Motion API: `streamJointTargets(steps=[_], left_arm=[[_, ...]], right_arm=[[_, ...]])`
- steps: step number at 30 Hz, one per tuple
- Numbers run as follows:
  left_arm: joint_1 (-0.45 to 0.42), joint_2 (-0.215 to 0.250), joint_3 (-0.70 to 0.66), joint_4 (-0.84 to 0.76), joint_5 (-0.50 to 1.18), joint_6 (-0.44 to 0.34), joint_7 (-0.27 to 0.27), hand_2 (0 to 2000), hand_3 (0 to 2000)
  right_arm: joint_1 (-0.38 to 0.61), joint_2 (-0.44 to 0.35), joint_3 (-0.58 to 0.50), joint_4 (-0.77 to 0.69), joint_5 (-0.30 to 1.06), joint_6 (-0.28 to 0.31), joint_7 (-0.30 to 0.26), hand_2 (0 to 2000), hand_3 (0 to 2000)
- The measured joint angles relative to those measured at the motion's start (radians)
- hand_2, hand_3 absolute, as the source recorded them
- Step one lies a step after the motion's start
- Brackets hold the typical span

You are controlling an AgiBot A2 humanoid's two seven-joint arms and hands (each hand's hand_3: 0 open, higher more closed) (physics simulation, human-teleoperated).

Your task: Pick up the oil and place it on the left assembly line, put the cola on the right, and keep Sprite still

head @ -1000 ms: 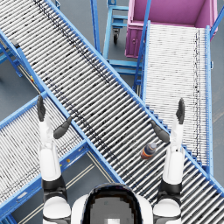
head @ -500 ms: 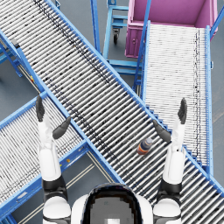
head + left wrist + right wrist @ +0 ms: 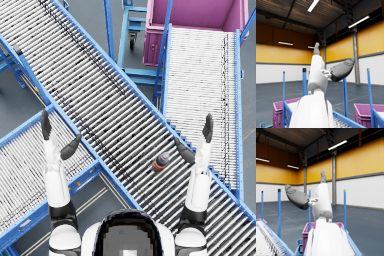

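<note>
Now, on the long roller conveyor [image 3: 100,115], left hand [image 3: 54,143] and right hand [image 3: 199,145] stay raised, fingers spread, empty, while the small brownish bottle [image 3: 160,162], maybe the cola, has slid slightly away from the right hand's thumb side, unpicked.

A pink bin [image 3: 306,233] stands on a grey floor [image 3: 363,228], and blue posts [image 3: 279,213] rise beside it. Far behind the bin, the walls [image 3: 361,160] are orange above a white band, with a steel column [image 3: 334,178] against them. High over the bin, strip lights [image 3: 337,145] hang under a dark roof [image 3: 286,138].
</note>
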Motion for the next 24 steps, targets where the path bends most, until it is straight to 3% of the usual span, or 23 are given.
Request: streamJointTargets(steps=[9,24], left_arm=[[-0.014,0.007,0.014,-0.005,0.000,0.000,0.000,0,0],[-0.037,0.018,0.028,0.000,0.000,0.000,0.000,0,0]], right_arm=[[-0.088,-0.016,0.051,0.020,0.000,0.000,0.000,0,0],[-0.256,-0.005,0.261,0.019,0.000,0.000,0.000,0,0]])
